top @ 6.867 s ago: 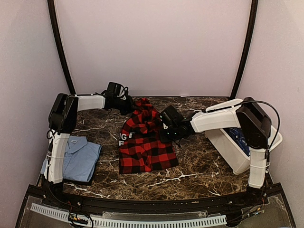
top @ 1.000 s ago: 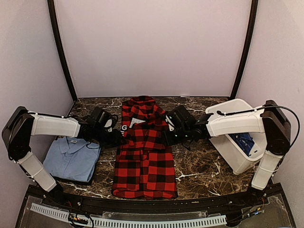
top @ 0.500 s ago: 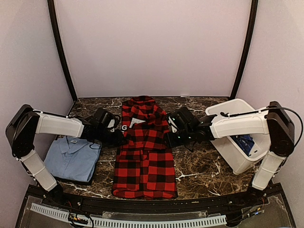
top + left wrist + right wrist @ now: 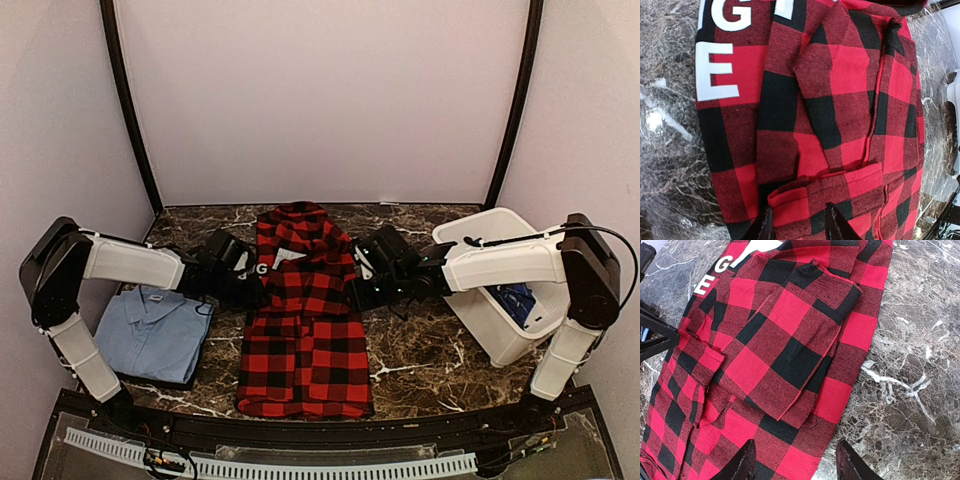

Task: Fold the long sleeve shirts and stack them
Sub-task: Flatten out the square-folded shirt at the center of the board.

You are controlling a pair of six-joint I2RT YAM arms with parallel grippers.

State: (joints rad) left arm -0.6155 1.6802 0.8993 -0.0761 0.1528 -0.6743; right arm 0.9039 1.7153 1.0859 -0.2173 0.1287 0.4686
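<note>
Top external view: the red-and-black checked flannel shirt [image 4: 300,330] is laid lengthwise on the dark marbled counter [image 4: 420,365], sleeves folded inward. At its 9 and 3 o'clock edges the left fingers [image 4: 766,227] and right fingers [image 4: 746,462] are held apart, judged positioned for the crosswise fold.

The red checked shirt [image 4: 305,330] covers the middle of the surface [image 4: 430,370] from its back edge to its near edge. The left tool [image 4: 252,292] and right tool [image 4: 358,293] sit low at the shirt's two side edges. The left arm [image 4: 130,263] and right arm [image 4: 500,265] stretch across the strips beside it at mid-depth. A folded light blue shirt [image 4: 150,335] fills the near left corner, and a white bin [image 4: 490,320] takes up the right side. Bare marble lies open between the red shirt and the bin towards the near edge, and along the back on both sides.
</note>
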